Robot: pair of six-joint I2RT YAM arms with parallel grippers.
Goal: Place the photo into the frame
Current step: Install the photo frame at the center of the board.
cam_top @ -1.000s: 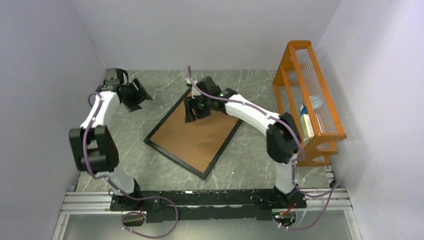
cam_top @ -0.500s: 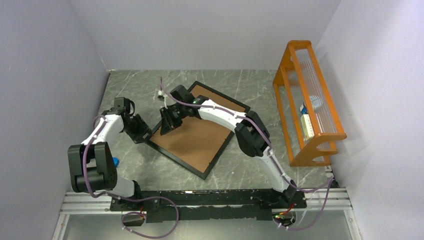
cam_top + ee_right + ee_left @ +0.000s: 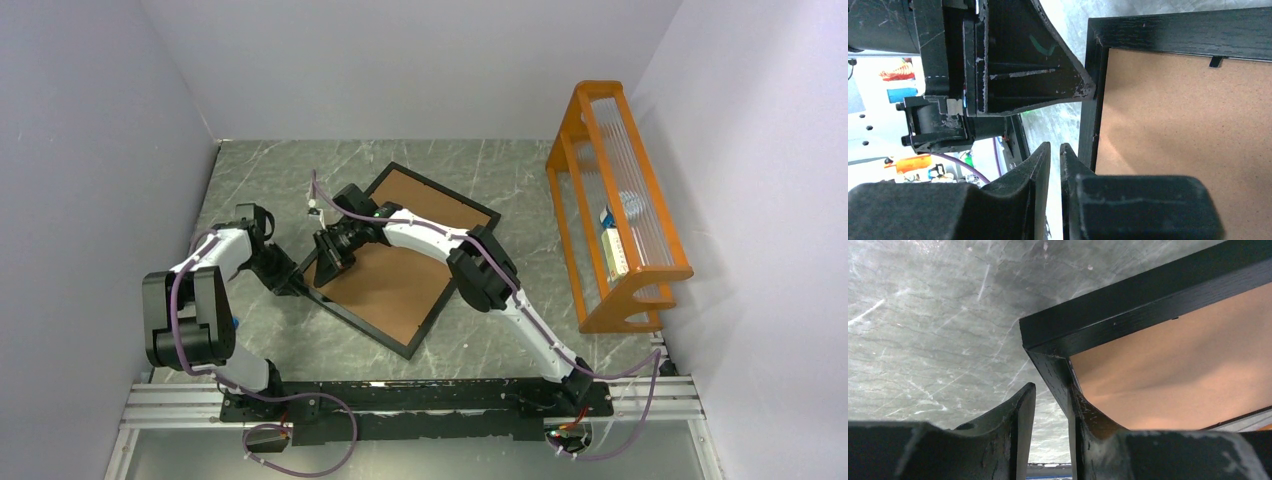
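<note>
Top external view first: a grey marbled table (image 3: pixel 260 190) with an orange rack (image 3: pixel 655 268) on the right. The frame (image 3: pixel 352 321) lies flat mid-table, a little left of centre. It's back side up, brown backing board (image 3: pixel 395 285) showing. Its long axis runs from near-left to far-right, one corner pointing far and one near. No sign of the photo anywhere, so I can't say where it is.

Both arms crowd the frame's left corner. The left claw (image 3: pixel 1052 390) is set narrow, its fingertips either side of the black rail just below that corner. Whether it's actually pinching, I cannot tell. The right claw (image 3: pixel 1054 150) is all but closed with nothing between its fingers, sitting just inside the same rail.

My read: they're working for a purchase on that corner, with the photo step not begun. Next, I'd judge, comes a firm pinch on the rail. The small clip (image 3: pixel 1215 61) holding the board looks likely to need turning too.
</note>
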